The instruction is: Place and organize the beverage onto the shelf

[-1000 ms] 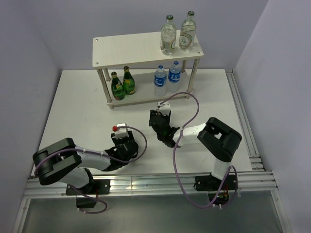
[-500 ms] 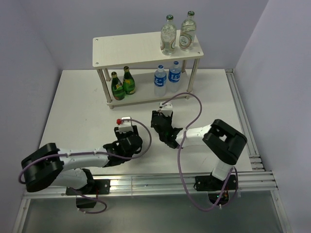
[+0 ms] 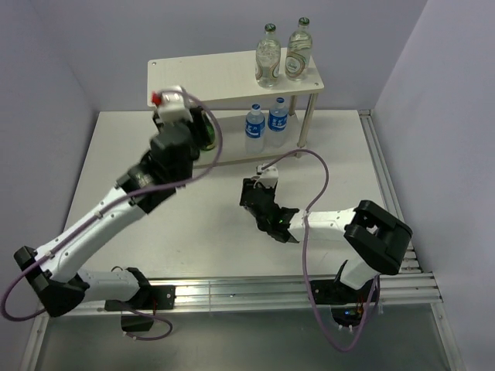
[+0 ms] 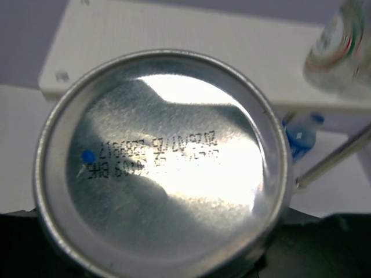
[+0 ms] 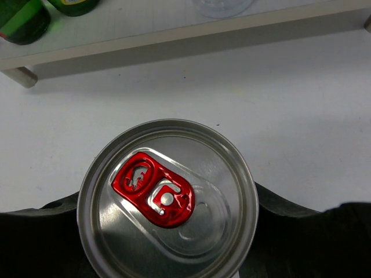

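You held the left tool (image 3: 186, 124), pinching the silver can (image 4: 162, 162), high near the shelf (image 3: 224, 73) to place it, while the right tool (image 3: 257, 201) pinched the red-tab can (image 5: 168, 197).

Bright, even overhead light. Soft shadow on worktop (image 3: 216, 239) beneath the shelf (image 3: 224, 73). Left wrist: left can (image 4: 162, 168) shows broad white glare on its base; shelf and glass bottle (image 4: 337, 51) behind it are blurred. Right wrist: right can (image 5: 220, 191) sharp, mild sheen on lid.

The pale two-tier shelf (image 3: 224, 77) holds glass bottles (image 3: 268, 56) on top, water bottles (image 3: 255, 127) and green bottles (image 5: 23, 14) below — a silver can (image 4: 162, 162) and a red-tabbed can (image 5: 168, 214) are gripped off it.
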Controlling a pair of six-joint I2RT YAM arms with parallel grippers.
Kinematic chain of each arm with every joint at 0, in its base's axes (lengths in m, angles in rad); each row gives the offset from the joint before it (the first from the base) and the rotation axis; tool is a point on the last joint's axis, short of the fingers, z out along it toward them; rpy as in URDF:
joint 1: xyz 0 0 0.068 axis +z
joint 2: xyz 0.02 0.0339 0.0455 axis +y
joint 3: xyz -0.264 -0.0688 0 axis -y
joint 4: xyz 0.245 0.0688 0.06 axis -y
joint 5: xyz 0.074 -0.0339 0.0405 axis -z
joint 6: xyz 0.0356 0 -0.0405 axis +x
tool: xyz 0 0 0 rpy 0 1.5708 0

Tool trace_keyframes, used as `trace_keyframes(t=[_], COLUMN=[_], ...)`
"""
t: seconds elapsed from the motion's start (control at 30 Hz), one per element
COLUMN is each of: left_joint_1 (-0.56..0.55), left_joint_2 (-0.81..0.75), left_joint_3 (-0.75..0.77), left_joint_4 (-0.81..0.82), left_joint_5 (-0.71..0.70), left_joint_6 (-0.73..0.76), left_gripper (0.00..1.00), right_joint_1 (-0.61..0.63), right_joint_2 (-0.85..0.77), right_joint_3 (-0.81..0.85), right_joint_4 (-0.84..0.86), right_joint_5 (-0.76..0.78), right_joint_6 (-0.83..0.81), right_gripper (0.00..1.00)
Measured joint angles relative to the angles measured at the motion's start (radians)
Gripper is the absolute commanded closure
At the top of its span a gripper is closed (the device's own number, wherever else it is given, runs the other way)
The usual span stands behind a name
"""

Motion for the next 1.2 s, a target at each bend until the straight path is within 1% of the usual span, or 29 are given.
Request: trace_keyframes(t=[0.07, 0.13, 0.2, 0.33, 0.43, 0.6, 0.7, 0.83, 0.9, 0.93, 0.97, 1.03, 1.07, 1.13, 1.17, 1.2], left_joint_1=[0.1, 0.185, 0.267, 0.383, 0.429, 0.471, 0.48, 0.483, 0.483, 0.483, 0.483, 0.483, 0.483, 0.484, 0.484, 0.484], left_joint_2=[0.074, 0.139, 0.212, 0.37, 0.456, 0.587, 0.621, 0.614, 0.605, 0.6, 0.594, 0.578, 0.567, 0.535, 0.52, 0.507], left_joint_3=[0.186, 0.332, 0.463, 0.688, 0.761, 0.822, 0.827, 0.818, 0.803, 0.794, 0.785, 0.755, 0.742, 0.692, 0.67, 0.651], left_joint_4=[-0.023, -0.058, -0.094, -0.182, -0.226, -0.32, -0.31, -0.311, -0.301, -0.296, -0.29, -0.269, -0.263, -0.246, -0.245, -0.242], left_joint_5=[0.06, 0.112, 0.167, 0.271, 0.332, 0.424, 0.445, 0.451, 0.451, 0.451, 0.451, 0.448, 0.447, 0.447, 0.447, 0.447], left_joint_6=[0.051, 0.083, 0.104, 0.128, 0.14, 0.147, 0.15, 0.151, 0.151, 0.151, 0.151, 0.15, 0.15, 0.145, 0.146, 0.146], left_gripper=[1.0, 1.0, 1.0, 1.0, 1.0, 1.0, 1.0, 1.0, 0.91, 0.84, 0.61, 0.44, 0.3, 0.24, 0.08, 0.01], right_joint_1=[0.002, 0.007, 0.012, 0.02, 0.022, 0.022, 0.023, 0.024, 0.024, 0.025, 0.026, 0.031, 0.034, 0.039, 0.04, 0.041], right_joint_2=[-0.008, -0.021, -0.04, -0.077, -0.111, -0.174, -0.2, -0.235, -0.25, -0.259, -0.27, -0.301, -0.319, -0.365, -0.386, -0.409], right_joint_3=[-0.008, -0.021, -0.037, -0.057, -0.068, -0.075, -0.08, -0.105, -0.108, -0.108, -0.108, -0.108, -0.107, -0.106, -0.104, -0.1], right_joint_4=[-0.01, -0.015, -0.018, -0.029, -0.04, -0.047, -0.047, -0.05, -0.064, -0.071, -0.077, -0.093, -0.101, -0.12, -0.125, -0.13], right_joint_5=[0.002, 0.003, 0.005, 0.01, 0.02, 0.034, 0.037, 0.039, 0.039, 0.039, 0.04, 0.044, 0.046, 0.048, 0.052, 0.055], right_joint_6=[0.003, 0.005, 0.007, 0.008, 0.007, 0.007, 0.007, 0.007, 0.006, 0.003, 0.002, -0.004, -0.008, -0.017, -0.022, -0.026], right_gripper=[1.0, 1.0, 1.0, 1.0, 1.0, 1.0, 1.0, 1.0, 1.0, 1.0, 1.0, 1.0, 1.0, 1.0, 1.0, 1.0])
